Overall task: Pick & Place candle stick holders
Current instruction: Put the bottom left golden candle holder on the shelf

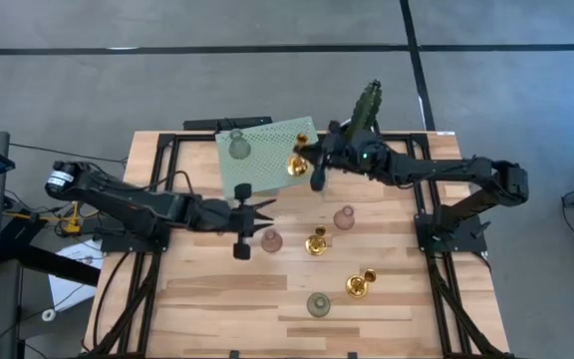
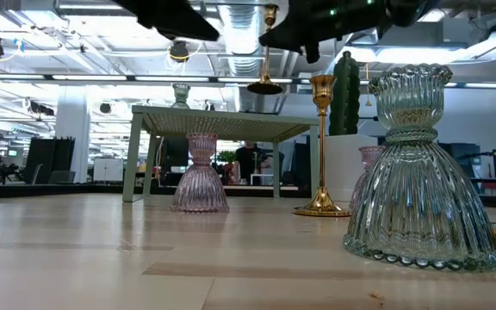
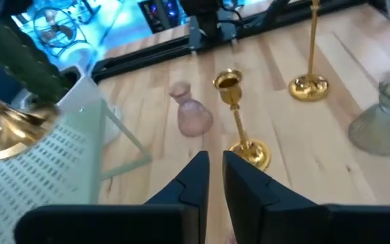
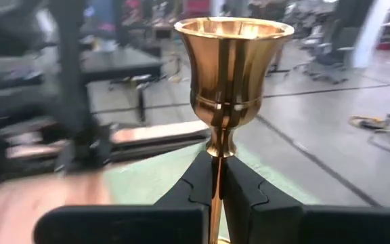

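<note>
Nearest the low camera, filling the right of that frame, you have a ribbed grey-green glass holder (image 2: pixel 426 172), standing upright on the wooden table (image 1: pixel 217 299); in the high view it sits low and centre (image 1: pixel 318 304). Reading that high view left to right: your left gripper (image 1: pixel 257 212) waits at centre-left beside the green perforated stand (image 1: pixel 267 155), fingers narrow with a slim gap and nothing between them in its wrist view. A second grey-green holder (image 1: pixel 238 146) already stands at the upper left of the stand. A pink holder (image 1: pixel 271 239) is just right of the left gripper, then a tall gold holder (image 1: pixel 315 242), another pink holder (image 1: pixel 344 217), and a gold one (image 1: pixel 361 284) standing upright at lower right. Your right gripper (image 1: pixel 307 160) is over the stand's right edge, fingers clamped on the stem of the third gold holder (image 4: pixel 233 64), held upright with the cup above the fingers. Judge the gold ones stiff, light, top-heavy and slippery: take the stem low. The glass ones look heavier and breakable; grip the narrow neck. A cactus (image 1: pixel 369 103) in a white pot stands to the right of the stand. Beyond the table lies an open workshop with grey floor.
</note>
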